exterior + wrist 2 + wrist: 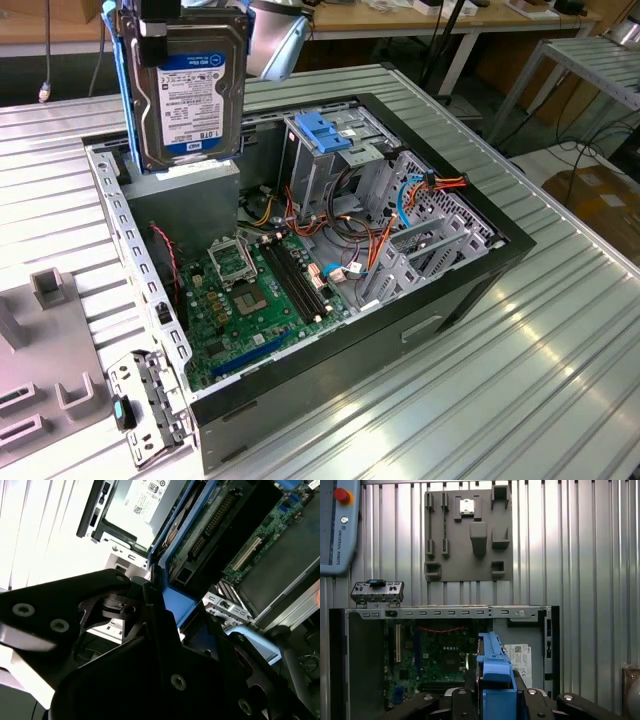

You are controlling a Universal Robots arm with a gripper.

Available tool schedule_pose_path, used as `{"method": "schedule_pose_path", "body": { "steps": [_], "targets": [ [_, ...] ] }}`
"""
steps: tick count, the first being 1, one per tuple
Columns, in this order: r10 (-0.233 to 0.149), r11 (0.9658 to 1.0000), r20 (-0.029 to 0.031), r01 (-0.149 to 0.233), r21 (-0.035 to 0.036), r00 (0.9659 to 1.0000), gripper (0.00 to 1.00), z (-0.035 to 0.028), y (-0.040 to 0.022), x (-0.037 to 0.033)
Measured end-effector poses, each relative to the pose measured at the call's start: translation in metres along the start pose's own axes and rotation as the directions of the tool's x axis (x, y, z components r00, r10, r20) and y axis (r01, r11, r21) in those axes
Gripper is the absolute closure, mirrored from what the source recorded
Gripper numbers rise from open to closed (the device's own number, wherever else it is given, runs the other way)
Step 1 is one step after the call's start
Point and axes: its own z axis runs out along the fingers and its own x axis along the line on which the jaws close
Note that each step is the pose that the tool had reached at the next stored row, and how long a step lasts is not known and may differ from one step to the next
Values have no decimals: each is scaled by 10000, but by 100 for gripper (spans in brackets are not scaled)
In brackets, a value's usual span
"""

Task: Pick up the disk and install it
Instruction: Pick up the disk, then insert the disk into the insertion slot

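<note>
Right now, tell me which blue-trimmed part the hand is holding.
The disk, held upright above the case; the drive cage with the blue handle sits inside it, untouched.

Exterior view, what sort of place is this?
Probably a robotics lab or workshop: an opened desktop computer case sits on a ribbed metal table, the disk hangs above it, and wooden workbenches with cables stand behind.
</note>
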Motion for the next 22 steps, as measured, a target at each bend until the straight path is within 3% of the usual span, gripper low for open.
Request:
{"method": "schedule_pose_path", "body": {
  "steps": [16, 22],
  "targets": [
    [14, 10000, -32, -14, 0, 10000, 63, 23, -292, 10],
    [14, 10000, -31, -14, 0, 10000, 63, 24, -305, 10]
  ]
}}
